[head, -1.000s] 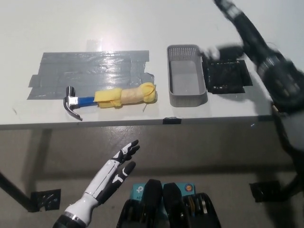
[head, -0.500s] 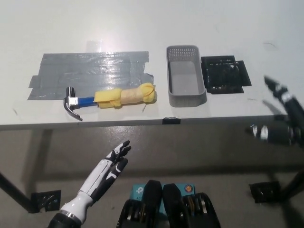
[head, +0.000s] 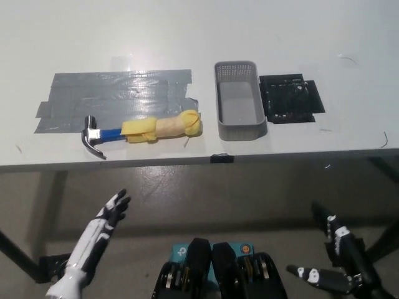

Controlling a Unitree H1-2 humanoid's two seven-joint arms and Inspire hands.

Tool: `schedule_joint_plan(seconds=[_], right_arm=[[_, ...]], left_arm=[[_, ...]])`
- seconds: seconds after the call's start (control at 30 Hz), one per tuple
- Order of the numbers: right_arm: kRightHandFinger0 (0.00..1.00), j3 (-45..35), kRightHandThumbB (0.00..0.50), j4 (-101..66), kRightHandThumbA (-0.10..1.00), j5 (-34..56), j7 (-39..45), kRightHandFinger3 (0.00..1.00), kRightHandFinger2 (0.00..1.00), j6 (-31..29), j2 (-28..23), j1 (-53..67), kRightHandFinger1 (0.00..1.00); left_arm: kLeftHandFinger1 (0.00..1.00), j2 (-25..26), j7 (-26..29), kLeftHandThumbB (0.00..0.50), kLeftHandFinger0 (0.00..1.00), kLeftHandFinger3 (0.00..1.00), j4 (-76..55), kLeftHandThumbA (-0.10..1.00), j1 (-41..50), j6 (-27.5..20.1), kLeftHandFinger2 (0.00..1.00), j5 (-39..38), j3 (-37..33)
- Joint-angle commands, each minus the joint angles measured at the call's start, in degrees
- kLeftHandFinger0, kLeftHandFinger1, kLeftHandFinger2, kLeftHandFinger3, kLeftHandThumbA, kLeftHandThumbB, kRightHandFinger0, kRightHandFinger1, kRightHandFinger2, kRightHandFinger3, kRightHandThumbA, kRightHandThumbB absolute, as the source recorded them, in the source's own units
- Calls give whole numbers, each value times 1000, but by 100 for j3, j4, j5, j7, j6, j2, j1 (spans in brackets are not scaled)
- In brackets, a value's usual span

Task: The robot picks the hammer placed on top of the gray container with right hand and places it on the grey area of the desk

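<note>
White left hand point(head: 100, 227) low at lower left, below the white counter point(head: 187, 25) edge, fingers spread, holding nothing. Blue-handled claw hammer with yellow wrapped grip point(head: 140, 129) lies on the grey tape patch point(head: 112, 93), beside the empty grey perforated plastic container point(head: 239, 99). Black right hand point(head: 333, 261) low at lower right, fingers apart, empty.

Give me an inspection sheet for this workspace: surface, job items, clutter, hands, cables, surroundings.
Surface: white desk with a grey taped area on its left part.
Job items: hammer, handle wrapped in yellow, lies along the front edge of the grey taped area; gray container stands to its right, nothing inside.
Clutter: black patch right of the container.
Hands: left hand open, below the desk edge at lower left; right hand open, low at lower right; both hold nothing.
Cables: nothing seen.
Surroundings: floor under the desk; dark desk legs at the lower corners.
</note>
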Motion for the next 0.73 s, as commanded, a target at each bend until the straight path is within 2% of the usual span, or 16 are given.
schedule_joint_plan(seconds=[0.0,0.03,0.07,0.1,0.4,0.43,0.7], right_arm=[[1000,-100,268,345,1000,362,-32,1000,1000,-1139,104,-91,1000],[1000,-110,267,384,1000,385,-24,1000,1000,-1171,111,-82,1000],[1000,-151,239,484,991,500,18,1000,1000,-1221,125,-91,1000],[1000,-157,235,527,985,545,49,1000,1000,-1237,127,-92,1000],[1000,-28,267,503,989,304,9,1000,1000,-1284,135,-111,1000],[1000,-27,294,415,1000,314,20,1000,1000,-1133,128,-96,1000],[1000,-51,255,419,978,218,-44,1000,1000,-1207,105,-155,1000]], left_arm=[[1000,-55,240,354,1000,1000,-346,1000,102,-294,1000,-519,307],[1000,-62,243,354,1000,1000,-356,1000,133,-309,1000,-518,323],[1000,-55,239,357,1000,1000,-336,1000,151,-339,1000,-507,352],[1000,-41,219,357,1000,1000,-333,1000,175,-346,1000,-508,382],[1000,-31,209,370,1000,1000,-268,1000,200,-398,1000,-535,464],[1000,-16,187,380,1000,1000,-236,1000,182,-402,1000,-534,443],[1000,-53,245,376,1000,1000,-246,1000,107,-307,1000,-509,419]])
